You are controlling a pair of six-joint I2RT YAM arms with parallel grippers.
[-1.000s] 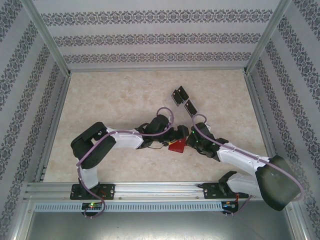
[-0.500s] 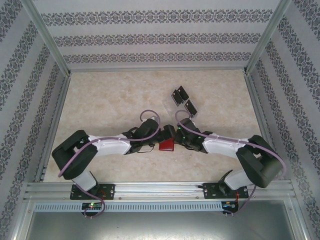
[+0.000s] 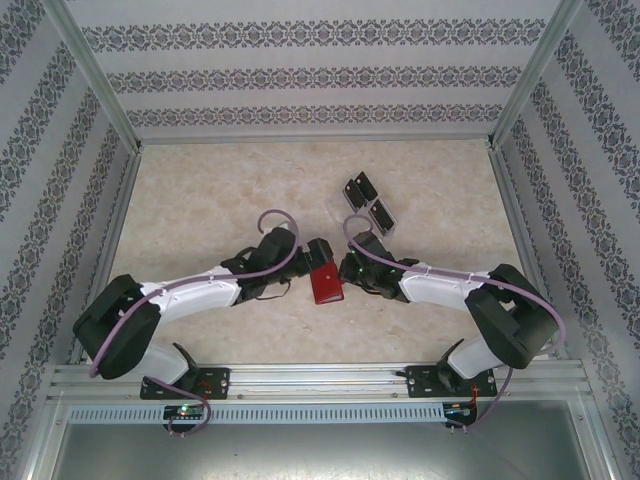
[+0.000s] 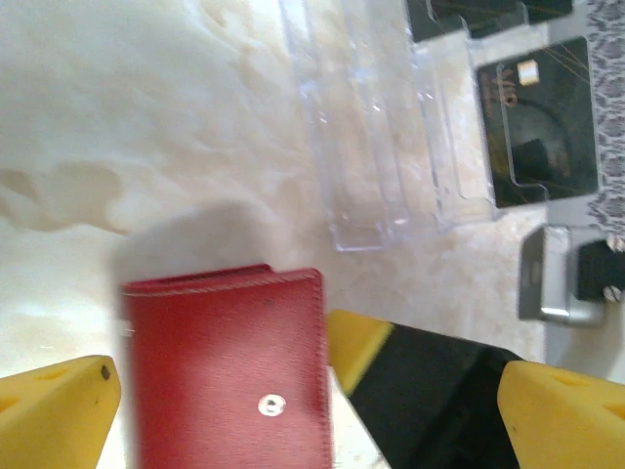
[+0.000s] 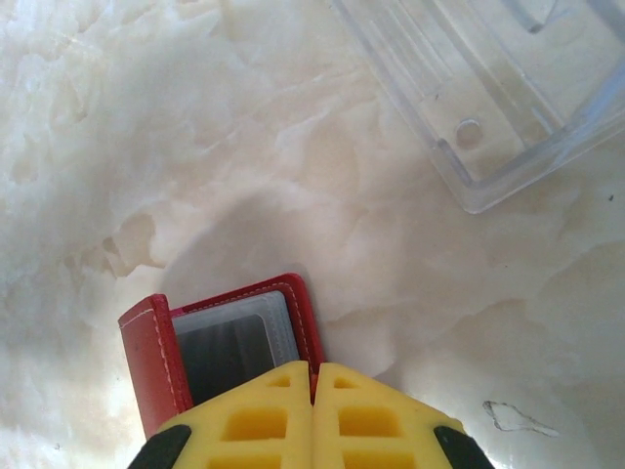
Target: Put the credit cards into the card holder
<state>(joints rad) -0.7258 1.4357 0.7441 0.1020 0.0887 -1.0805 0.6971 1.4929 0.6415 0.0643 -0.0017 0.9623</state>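
Nearest the arm bases, the card holder (image 3: 325, 285) sits between the two wrists, and its soft shadow on the marbled surface (image 3: 220, 200) suggests it is raised a little rather than lying flat. The right gripper (image 5: 312, 391) has its yellow fingers pressed together on the holder's red edge, so that hand appears to carry it. From the right wrist the holder gapes slightly and a grey inner pocket shows, with no card visible inside. The left gripper (image 4: 308, 391) has its fingers spread wide, one to each side of the holder and gripping nothing.

Further out, well apart from the holder, stands a clear plastic rack (image 4: 381, 166), and the credit cards (image 3: 381, 215) sit in it, dark against the plastic. From the left wrist black cards rest in the rack tiers.

In my judgement the task is at its start: the holder is fetched and partly open, while every card has yet to be lifted from the rack and slid into a pocket.
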